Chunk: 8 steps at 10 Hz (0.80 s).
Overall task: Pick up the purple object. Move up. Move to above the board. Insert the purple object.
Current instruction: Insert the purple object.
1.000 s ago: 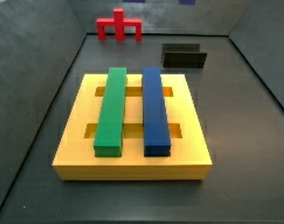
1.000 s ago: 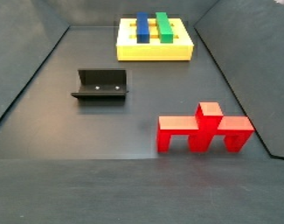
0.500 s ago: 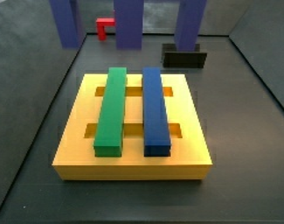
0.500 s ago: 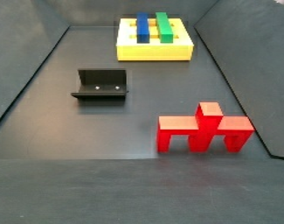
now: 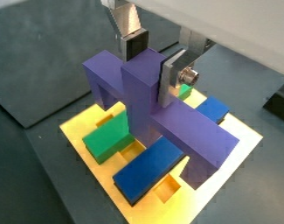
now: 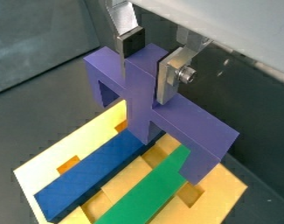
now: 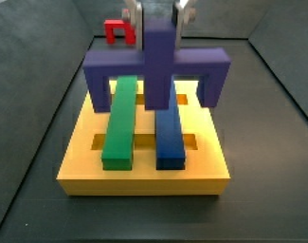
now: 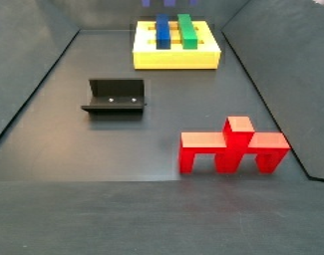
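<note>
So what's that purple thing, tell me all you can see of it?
The purple object is a blocky, matte piece: a wide crossbar with a short leg down at each end and a stem through the middle. It looks like painted wood or plastic. The gripper clamps the stem's top, holding it upright in the air above the board, over its green and blue bars. Only the fingers touch it.

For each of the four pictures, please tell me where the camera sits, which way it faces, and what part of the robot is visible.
Wrist view: looks down past the hand at the purple object over the board.
Wrist view: same hand, object and board, from another side.
Side view: near the board, facing the red piece; hand at top.
Side view: near the red piece, facing the fixture and board; no robot visible.
All share the board.
</note>
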Motion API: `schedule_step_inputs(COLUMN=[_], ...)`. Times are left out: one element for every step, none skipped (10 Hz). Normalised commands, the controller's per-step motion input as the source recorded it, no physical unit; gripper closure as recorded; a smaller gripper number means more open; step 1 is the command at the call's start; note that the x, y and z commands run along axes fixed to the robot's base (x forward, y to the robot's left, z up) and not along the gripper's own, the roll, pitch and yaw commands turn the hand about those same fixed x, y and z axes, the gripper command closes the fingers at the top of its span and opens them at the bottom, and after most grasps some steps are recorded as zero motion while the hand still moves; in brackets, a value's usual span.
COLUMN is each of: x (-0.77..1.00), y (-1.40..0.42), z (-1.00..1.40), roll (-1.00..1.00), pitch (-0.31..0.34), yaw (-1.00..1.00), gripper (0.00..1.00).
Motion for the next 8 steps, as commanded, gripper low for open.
schedule_step_inputs(x=[-0.25, -0.19, -0.08, 0.06, 0.03, -0.08, 0.0, 0.0], y=[-0.34, -0.3, -0.28, -0.08, 0.0, 0.06, 0.0, 0.0], z=[-0.47, -0.34, -0.25, -0.22, -0.2, -0.24, -0.19, -0.19], roll=[0.24, 0.19, 0.13, 0.06, 0.04, 0.0, 0.0, 0.0], pitch=[-0.151, -0.14, -0.116, -0.02, 0.0, -0.027, -0.017, -0.003], yaw=[0.0, 0.0, 0.0, 0.0, 0.0, 0.0, 0.0, 0.0], gripper=[1.0, 1.0, 1.0, 1.0, 1.0, 1.0, 1.0, 1.0])
